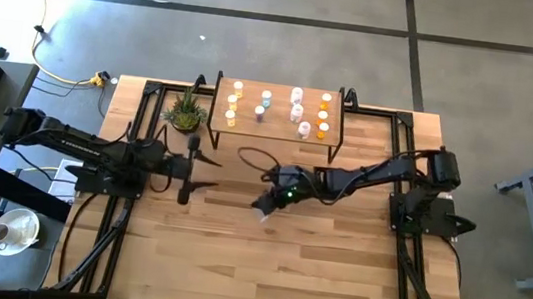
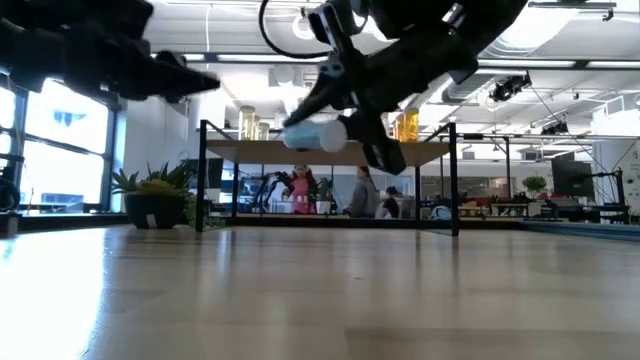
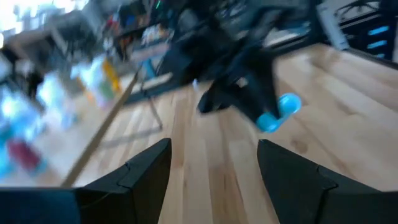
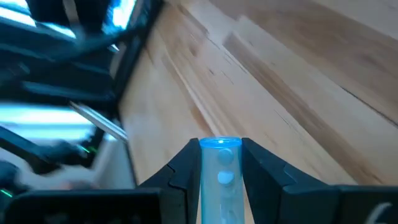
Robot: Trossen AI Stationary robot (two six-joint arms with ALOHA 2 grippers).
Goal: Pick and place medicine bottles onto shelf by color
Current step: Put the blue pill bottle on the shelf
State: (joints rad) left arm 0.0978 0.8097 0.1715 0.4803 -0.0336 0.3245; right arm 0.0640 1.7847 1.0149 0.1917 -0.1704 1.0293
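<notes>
Fingers (image 4: 180, 171) of right gripper (image 4: 219, 171) closed on blue bottle (image 4: 221, 171), gripped across body, held sideways in air above table (image 1: 333, 268), in front of shelf (image 1: 275, 122). Other bottles stand on shelf top. Left gripper (image 3: 211, 174) moves near plant (image 1: 185, 112), jaws apart, empty. Bottle probably light, rigid, smooth plastic; mid-body grip suits it, slip likely if squeeze is weak.

The plank table (image 1: 264, 260) bears a potted plant (image 1: 186, 112) beside the shelf (image 1: 274, 130), which holds upright medicine bottles (image 1: 296, 112).
</notes>
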